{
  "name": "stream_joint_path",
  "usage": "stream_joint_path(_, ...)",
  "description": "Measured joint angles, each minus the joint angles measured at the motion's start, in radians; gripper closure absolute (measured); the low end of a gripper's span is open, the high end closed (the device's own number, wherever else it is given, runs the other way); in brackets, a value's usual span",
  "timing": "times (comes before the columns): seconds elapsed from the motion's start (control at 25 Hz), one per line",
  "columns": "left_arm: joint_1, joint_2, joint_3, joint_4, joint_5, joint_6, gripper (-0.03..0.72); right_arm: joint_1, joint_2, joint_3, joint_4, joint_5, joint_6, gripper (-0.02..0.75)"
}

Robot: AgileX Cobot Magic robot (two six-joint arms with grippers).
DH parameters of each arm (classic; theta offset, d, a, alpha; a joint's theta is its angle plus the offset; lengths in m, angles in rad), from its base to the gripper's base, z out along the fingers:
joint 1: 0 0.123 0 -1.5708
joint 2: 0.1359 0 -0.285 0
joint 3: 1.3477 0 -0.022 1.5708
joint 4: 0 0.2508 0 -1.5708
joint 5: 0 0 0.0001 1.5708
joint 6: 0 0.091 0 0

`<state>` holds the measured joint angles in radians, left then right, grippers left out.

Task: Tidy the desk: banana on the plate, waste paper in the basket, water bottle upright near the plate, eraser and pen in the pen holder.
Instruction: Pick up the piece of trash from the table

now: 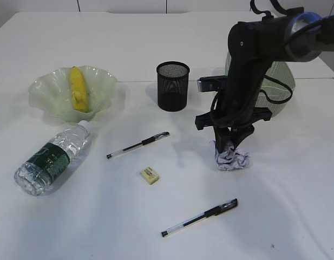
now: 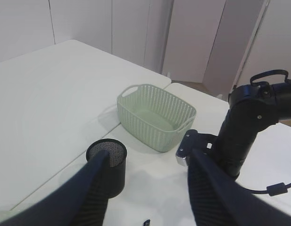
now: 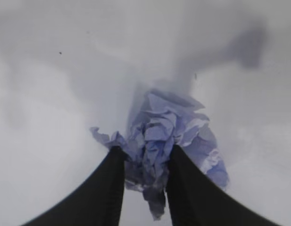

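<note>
Your right gripper (image 3: 144,157) fingers are clamped on the waste paper (image 3: 166,136), across its middle. Left fingers (image 2: 95,188) apart, idle.

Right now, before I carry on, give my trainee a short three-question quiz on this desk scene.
1. True or false: the banana already lies on the plate.
2. How many pens are on the desk?
3. What is the right hand closed on: A) eraser, B) paper wad, C) bottle?

Key:
1. True.
2. Two: one near the holder, one at the front.
3. B. The wad sits between the fingers, on the desk, beside the basket.
</note>
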<state>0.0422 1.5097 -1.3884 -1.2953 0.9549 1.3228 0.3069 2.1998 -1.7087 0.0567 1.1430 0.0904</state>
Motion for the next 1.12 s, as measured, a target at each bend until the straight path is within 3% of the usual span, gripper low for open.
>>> stream_joint_path(0.32, 0.0, 0.0, 0.0, -0.004, 0.0, 0.0, 0.308, 0.0, 0.0, 0.0, -0.043, 0.028, 0.0, 0.714)
stream_joint_path(0.76, 0.0, 0.0, 0.0, -0.007, 0.0, 0.0, 0.311, 0.0, 0.0, -0.012, -0.063, 0.062, 0.0, 0.727)
stream_joint_path(1.12, 0.0, 0.0, 0.0, -0.007, 0.0, 0.0, 0.311, 0.0, 0.0, -0.185, -0.027, 0.074, 0.0, 0.727)
